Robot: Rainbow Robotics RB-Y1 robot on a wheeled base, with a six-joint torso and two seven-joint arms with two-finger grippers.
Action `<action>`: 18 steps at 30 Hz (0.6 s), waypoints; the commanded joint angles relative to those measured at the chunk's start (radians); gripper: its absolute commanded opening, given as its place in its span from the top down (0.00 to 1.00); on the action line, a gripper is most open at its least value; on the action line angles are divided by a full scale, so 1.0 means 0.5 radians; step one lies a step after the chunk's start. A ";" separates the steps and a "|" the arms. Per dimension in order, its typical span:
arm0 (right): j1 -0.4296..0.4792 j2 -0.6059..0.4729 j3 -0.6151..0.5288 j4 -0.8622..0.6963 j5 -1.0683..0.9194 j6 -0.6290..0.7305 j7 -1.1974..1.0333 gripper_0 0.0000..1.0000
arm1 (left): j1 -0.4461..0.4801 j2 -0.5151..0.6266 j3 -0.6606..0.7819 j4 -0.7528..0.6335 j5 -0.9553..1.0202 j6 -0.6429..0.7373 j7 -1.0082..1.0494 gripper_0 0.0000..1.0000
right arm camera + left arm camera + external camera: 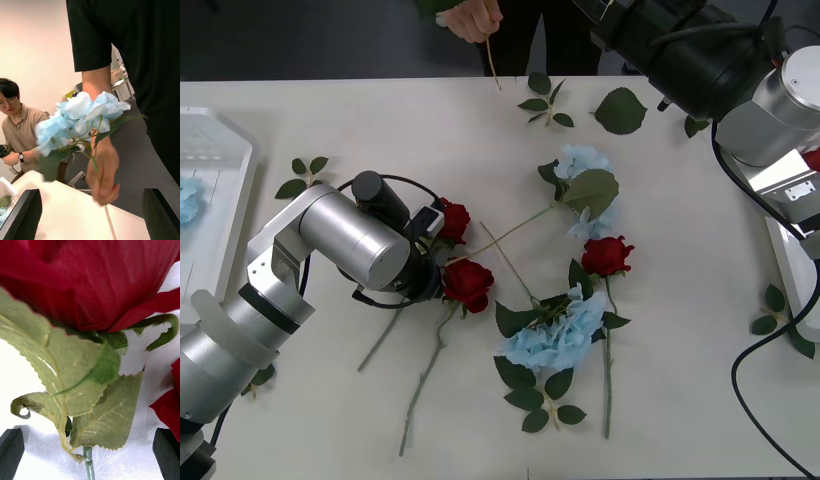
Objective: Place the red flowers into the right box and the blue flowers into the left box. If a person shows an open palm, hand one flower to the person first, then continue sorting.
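My left gripper (90,455) is open, low over the table, with the stem (88,461) and leaves of a red flower (97,281) between its fingers. In the front view the left arm (355,240) reaches to two red flowers (468,283) (452,219) left of centre. A third red flower (608,255) and two blue flowers (555,335) (585,165) lie mid-table. The left box (225,135) holds a blue flower (188,200). The right box (786,252) sits at the right edge. My right gripper (90,221) is open and raised, facing a person's hand (102,176) that holds a blue flower (80,116).
The person's hand (470,15) with the stem shows at the far table edge. Loose leaf sprigs lie at the back (545,100) (620,110), near the left box (305,175) and at the right (775,312). A black cable (750,380) loops at the front right.
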 commanded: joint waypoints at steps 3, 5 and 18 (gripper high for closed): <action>-0.004 -0.166 -0.038 -0.050 -0.024 0.108 0.067 0.23 | -0.050 -0.030 -0.035 -0.019 -0.018 -0.019 -0.048 0.00; 0.051 -0.246 -0.032 -0.047 -0.021 0.169 0.067 0.23 | -0.050 -0.030 -0.035 -0.019 -0.018 -0.019 -0.048 0.00; 0.174 -0.715 -0.005 0.325 0.031 1.136 0.067 0.23 | -0.050 -0.030 -0.035 -0.019 -0.018 -0.019 -0.048 0.00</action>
